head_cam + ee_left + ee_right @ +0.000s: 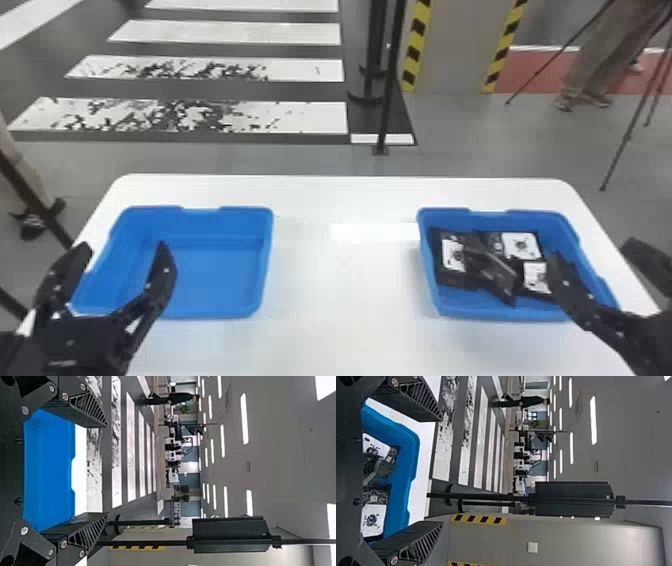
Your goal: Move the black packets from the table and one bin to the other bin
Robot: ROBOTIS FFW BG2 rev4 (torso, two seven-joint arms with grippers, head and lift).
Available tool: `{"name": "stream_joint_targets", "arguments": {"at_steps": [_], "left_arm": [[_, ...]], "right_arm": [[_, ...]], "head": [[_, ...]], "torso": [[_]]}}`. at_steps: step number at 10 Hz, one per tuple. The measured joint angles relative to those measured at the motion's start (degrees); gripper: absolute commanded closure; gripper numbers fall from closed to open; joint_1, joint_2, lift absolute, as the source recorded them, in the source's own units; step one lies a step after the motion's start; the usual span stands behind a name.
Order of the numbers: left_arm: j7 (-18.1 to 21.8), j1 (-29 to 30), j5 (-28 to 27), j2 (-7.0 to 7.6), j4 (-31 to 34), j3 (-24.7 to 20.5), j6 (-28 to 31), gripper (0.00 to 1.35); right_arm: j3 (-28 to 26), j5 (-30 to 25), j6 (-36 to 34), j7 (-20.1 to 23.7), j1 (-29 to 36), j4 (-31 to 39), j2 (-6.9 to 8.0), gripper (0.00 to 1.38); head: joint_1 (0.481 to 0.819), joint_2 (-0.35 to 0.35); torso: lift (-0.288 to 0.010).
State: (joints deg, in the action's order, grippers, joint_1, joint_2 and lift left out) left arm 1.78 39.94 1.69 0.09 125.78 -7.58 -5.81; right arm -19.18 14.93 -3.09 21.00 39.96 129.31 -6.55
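Left end effector (123, 246) and right end effector (594, 250) both wide, fingertips well apart.

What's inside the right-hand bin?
Overlapping black packets sit in the right-hand bin, several with white labels showing, one angled across others. Whatever lies beneath them is covered, and the right tool hides part of the bin's right side, so no exact count.
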Motion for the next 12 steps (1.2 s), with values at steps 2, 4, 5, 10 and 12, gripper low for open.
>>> {"name": "stream_joint_targets", "arguments": {"at_steps": [2,4,5,10,12], "left_arm": [[0.01,-0.13,0.92,0.0,-0.13,0.41,-0.4,0.26],[0.01,-0.38,1.05,0.0,-0.14,1.04,-0.75,0.26],[0.0,-0.43,1.0,0.0,-0.14,1.22,-0.85,0.26],[0.05,-0.71,0.6,0.0,-0.32,1.64,-1.93,0.26],[0.04,-0.82,0.65,0.0,-0.41,1.96,-2.22,0.26]], "right_arm": [[-0.01,-0.26,0.0,0.0,-0.15,-0.19,-0.03,0.09],[-0.01,-0.31,0.0,0.01,-0.3,-0.28,-0.06,0.09],[-0.01,-0.34,0.0,0.0,-0.37,-0.27,-0.1,0.1],[-0.01,-1.93,-0.04,0.0,-0.56,0.69,-0.18,0.1],[-0.01,-2.28,-0.13,0.0,-0.54,0.88,-0.21,0.1]], "head": [[0.695,-0.038],[0.695,-0.045],[0.695,-0.048],[0.695,-0.052],[0.695,-0.055]], "torso": [[-0.11],[-0.11],[-0.11],[-0.11],[-0.11]]}}
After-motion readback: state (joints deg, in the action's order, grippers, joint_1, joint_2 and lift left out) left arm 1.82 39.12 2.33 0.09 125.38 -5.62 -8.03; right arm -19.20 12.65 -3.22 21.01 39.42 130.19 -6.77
